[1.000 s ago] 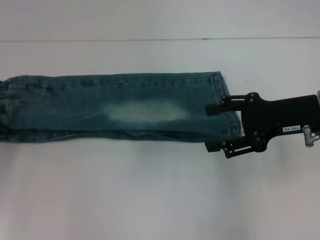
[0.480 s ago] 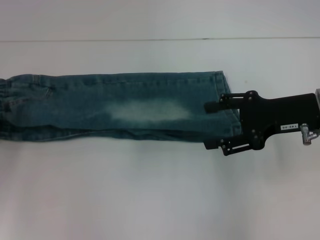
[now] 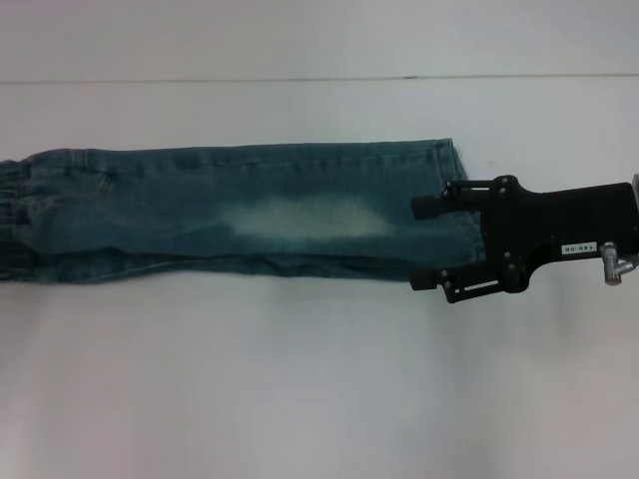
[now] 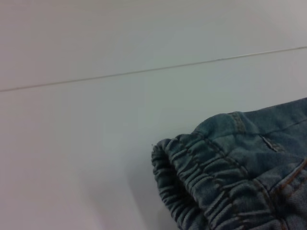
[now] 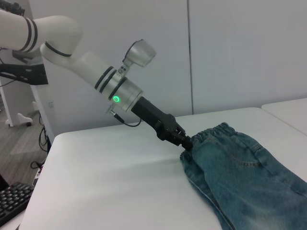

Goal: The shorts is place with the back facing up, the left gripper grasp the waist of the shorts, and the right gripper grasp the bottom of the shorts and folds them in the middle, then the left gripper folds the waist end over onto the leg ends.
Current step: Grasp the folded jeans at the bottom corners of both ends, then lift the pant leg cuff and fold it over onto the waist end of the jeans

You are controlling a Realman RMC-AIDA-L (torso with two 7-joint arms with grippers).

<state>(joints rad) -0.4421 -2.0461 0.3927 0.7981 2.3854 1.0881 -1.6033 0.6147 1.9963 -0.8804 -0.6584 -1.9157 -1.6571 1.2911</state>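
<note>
Shorts (image 3: 240, 215) flat, right gripper (image 3: 427, 244) jaws spread wide over leg hem, left gripper (image 5: 184, 142) closing on waistband.

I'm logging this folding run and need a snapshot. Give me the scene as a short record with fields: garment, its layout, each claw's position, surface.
garment: denim shorts, already folded lengthwise
layout: flat, waist toward the robot's left, leg ends toward its right
waistband: elastic, gathered
left claw: at the waist end, seen from the right wrist view
right claw: at the leg ends, fingers open above the hem
surface: white table
</note>
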